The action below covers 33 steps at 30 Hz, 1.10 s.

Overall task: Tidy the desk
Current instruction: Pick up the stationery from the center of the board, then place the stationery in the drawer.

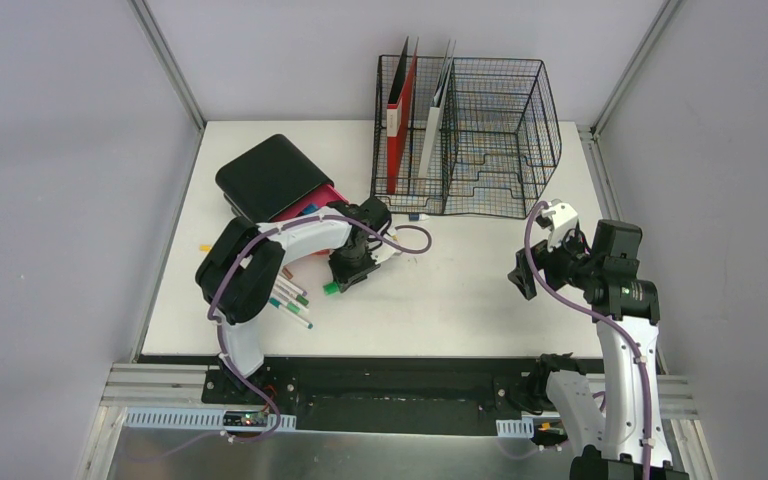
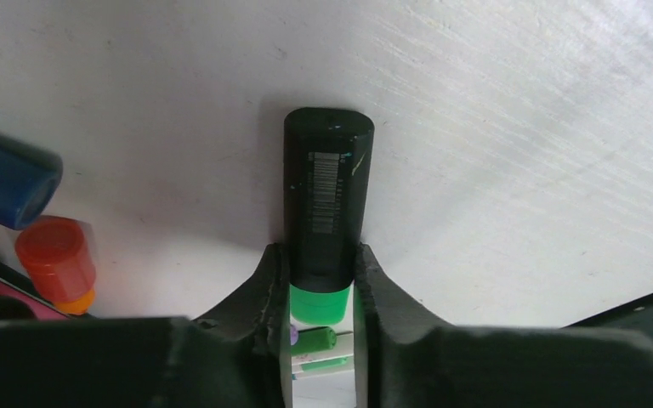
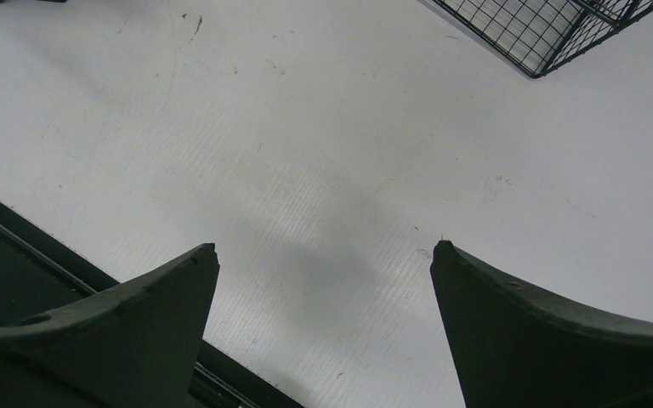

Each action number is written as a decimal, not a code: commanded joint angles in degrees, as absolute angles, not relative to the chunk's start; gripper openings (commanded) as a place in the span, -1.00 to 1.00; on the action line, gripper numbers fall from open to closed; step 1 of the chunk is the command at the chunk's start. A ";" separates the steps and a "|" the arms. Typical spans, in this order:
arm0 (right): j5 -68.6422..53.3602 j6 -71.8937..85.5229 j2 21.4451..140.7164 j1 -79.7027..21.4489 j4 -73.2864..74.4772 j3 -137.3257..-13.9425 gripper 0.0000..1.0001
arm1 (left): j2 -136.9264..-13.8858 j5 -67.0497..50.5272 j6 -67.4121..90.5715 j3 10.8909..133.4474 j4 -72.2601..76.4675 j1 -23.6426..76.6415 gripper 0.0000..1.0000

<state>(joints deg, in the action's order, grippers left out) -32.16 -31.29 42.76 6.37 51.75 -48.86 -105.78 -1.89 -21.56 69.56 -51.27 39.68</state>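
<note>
In the overhead view the left arm [image 1: 260, 260] hides part of the pens [image 1: 295, 300] and of the black case. A yellow speck [image 1: 205, 247] by the left edge of the surface [image 1: 480, 290] is too small to name. In the left wrist view a blue cap [image 2: 4, 183] and an orange cap [image 2: 55, 259] are blurred and cropped, and the green end [image 2: 319, 302] of the black marker [image 2: 327, 195] is half hidden inside the left gripper [image 2: 321, 255]. The picture's edge cuts off the wire rack [image 3: 544, 30] in the right wrist view.

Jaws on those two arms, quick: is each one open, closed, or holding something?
Left gripper: jaws closed on the black marker.
Right gripper: jaws open, holding nothing.
</note>
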 commanded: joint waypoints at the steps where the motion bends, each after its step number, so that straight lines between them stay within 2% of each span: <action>1: -32.26 -32.26 41.68 6.06 50.98 -48.74 0.98 | -105.91 -2.48 -20.41 71.37 -51.50 39.79 -1.00; 7: -32.38 -32.26 42.00 6.07 50.98 -48.77 0.98 | -98.73 -4.70 -19.34 71.69 -50.67 41.80 -1.00; 16: -32.55 -32.26 42.28 6.10 50.88 -48.56 0.98 | -77.60 -9.10 -20.57 68.42 -45.76 42.34 -1.00; 19: -32.56 -32.31 42.26 6.11 50.80 -48.48 0.98 | -70.48 -6.22 -21.21 67.05 -43.12 42.36 -1.00; 24: -32.55 -32.30 42.36 6.15 50.71 -48.34 0.98 | -63.44 5.19 -24.00 67.19 -39.59 41.92 -1.00; 33: -32.63 -32.34 42.36 6.14 50.71 -48.25 0.98 | -64.58 13.80 -28.38 70.53 -37.55 36.22 -1.00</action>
<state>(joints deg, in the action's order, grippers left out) -32.18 -31.46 42.44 6.37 51.72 -48.84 -63.59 8.25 -25.17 68.05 -41.28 38.85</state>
